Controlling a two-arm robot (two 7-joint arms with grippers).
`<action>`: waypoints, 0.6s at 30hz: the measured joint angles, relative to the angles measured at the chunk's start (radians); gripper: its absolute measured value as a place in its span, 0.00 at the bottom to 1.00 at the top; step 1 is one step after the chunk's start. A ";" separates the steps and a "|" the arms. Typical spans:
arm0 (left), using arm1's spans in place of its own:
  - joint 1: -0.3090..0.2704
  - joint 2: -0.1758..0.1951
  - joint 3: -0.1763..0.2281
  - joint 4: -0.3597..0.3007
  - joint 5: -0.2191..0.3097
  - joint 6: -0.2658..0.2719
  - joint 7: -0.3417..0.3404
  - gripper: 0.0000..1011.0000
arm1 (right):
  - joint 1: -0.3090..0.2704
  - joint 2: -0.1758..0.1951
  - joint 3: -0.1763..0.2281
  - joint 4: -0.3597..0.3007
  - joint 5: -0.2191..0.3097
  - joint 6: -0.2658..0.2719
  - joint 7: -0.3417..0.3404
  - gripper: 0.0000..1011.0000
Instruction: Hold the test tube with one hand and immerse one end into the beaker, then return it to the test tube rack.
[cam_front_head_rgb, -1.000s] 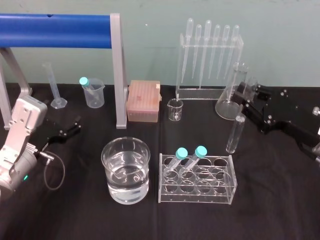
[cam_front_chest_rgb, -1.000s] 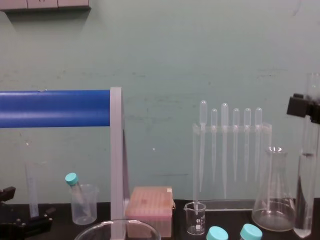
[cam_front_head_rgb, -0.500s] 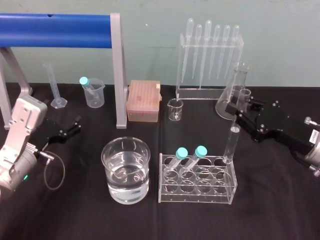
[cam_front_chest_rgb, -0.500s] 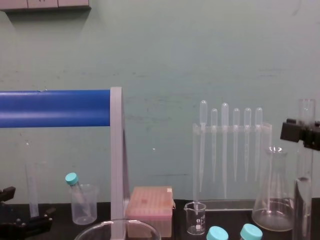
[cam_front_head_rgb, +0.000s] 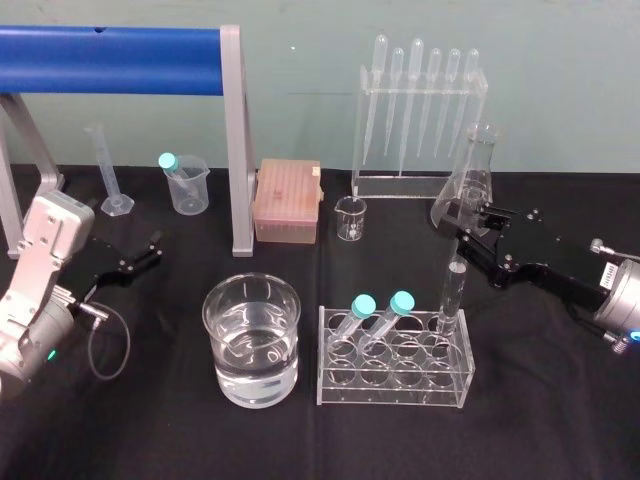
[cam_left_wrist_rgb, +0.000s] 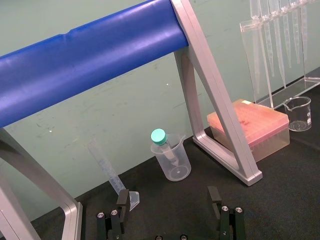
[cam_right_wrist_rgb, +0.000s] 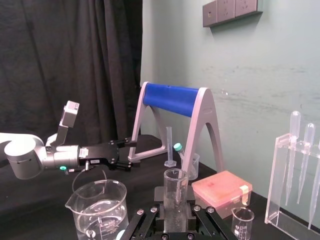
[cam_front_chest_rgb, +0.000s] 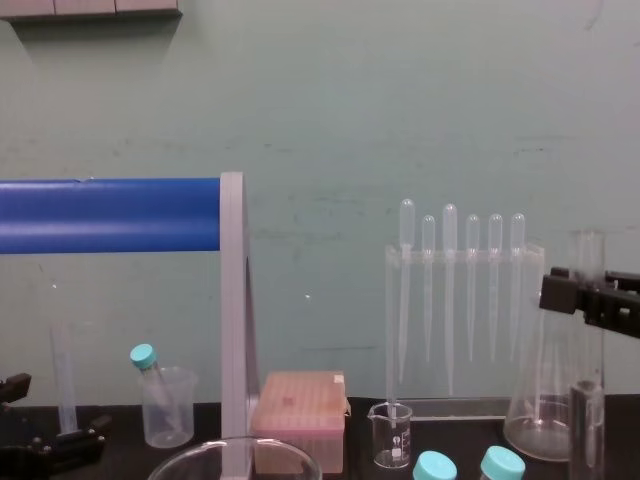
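Head view: right gripper (cam_front_head_rgb: 471, 234) grips slim glass test tube (cam_front_head_rgb: 452, 296) (apparently in rack (cam_front_head_rgb: 440, 386)).

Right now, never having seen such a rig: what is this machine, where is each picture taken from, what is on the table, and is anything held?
It is a two-armed robot at a black table. One picture looks down from its head, one across from its chest, one from each wrist. On the table: a wide beaker of clear liquid, a test tube rack with two teal-capped tubes, a pipette stand, a flask, a pink box. The right gripper is shut on the test tube, its lower end in the rack's back right corner. The left gripper sits open at the robot's left, holding nothing.
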 joint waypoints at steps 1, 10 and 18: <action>0.000 0.000 0.000 0.000 0.000 0.000 0.000 0.99 | 0.002 -0.001 -0.002 0.004 -0.001 0.001 0.001 0.22; 0.000 0.000 0.000 0.000 0.000 0.000 0.000 0.99 | 0.019 -0.018 -0.027 0.052 -0.012 0.005 0.007 0.22; 0.000 0.000 0.000 0.000 0.000 0.000 0.000 0.99 | 0.039 -0.030 -0.047 0.092 -0.025 0.010 0.020 0.22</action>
